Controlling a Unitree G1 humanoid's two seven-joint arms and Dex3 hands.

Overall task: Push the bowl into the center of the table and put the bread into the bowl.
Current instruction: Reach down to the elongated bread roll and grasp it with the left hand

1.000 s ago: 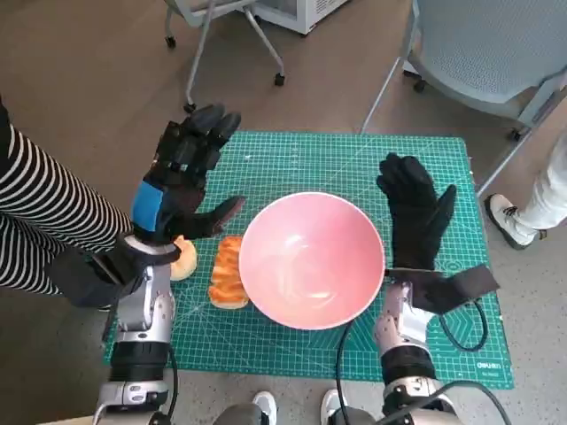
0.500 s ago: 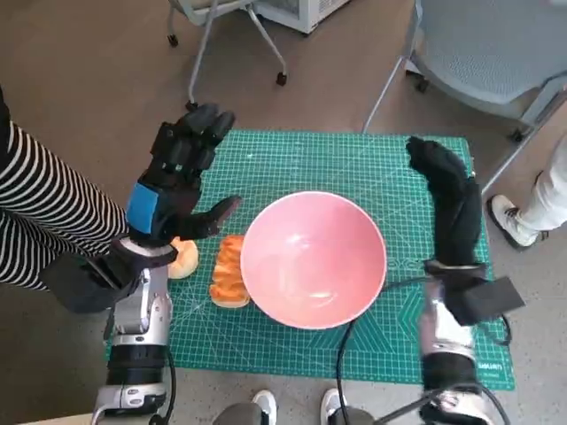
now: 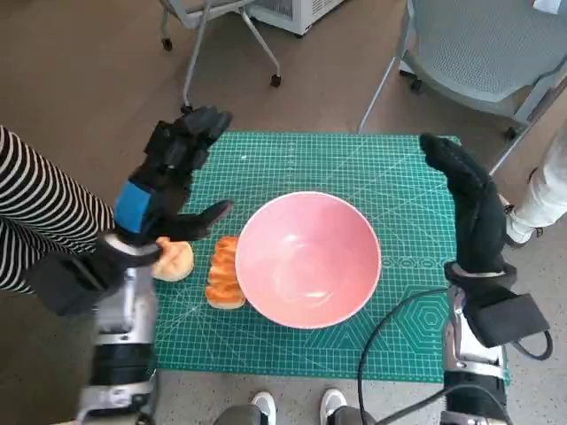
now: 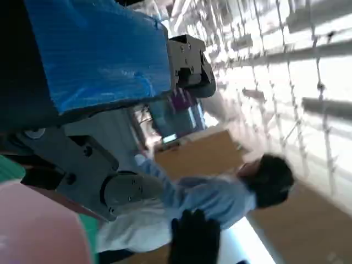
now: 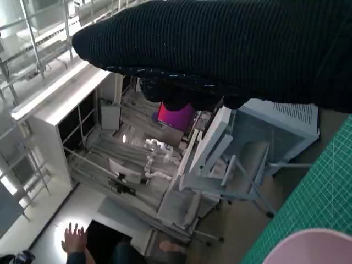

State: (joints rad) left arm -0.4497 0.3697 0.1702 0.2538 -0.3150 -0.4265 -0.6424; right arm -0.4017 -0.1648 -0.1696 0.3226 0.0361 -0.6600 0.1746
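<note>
**Both hands raised and empty, bowl in the middle of the mat**

The pink bowl (image 3: pixel 307 259) stands upright near the center of the green cutting mat (image 3: pixel 292 159) that covers the table. It is empty inside. Its rim shows also as a pale pink edge in the right wrist view (image 5: pixel 311 246) and in the left wrist view (image 4: pixel 38 225).

The bread (image 3: pixel 223 273) – an orange-glazed, long piece – lies on the mat just beside the bowl, on the side of the robot's left arm, touching or almost touching the bowl's wall; I cannot tell which. A second, round and pale bun (image 3: pixel 173 260) lies near it, farther from the bowl, partly under the left hand.

The left hand (image 3: pixel 171 177) is above the mat, with the fingers spread apart and the thumb pointing toward the bowl. It grasps nothing. The right hand (image 3: pixel 472 208) is on the other side of the bowl, over the mat's edge – its fingers are stretched out and it also carries nothing. Neither hand touches the bowl or the bread.

A striped sleeve (image 3: pixel 40 208) of a person shows beside the left arm. A grey chair (image 3: pixel 483 49) stands on the floor behind the table.
</note>
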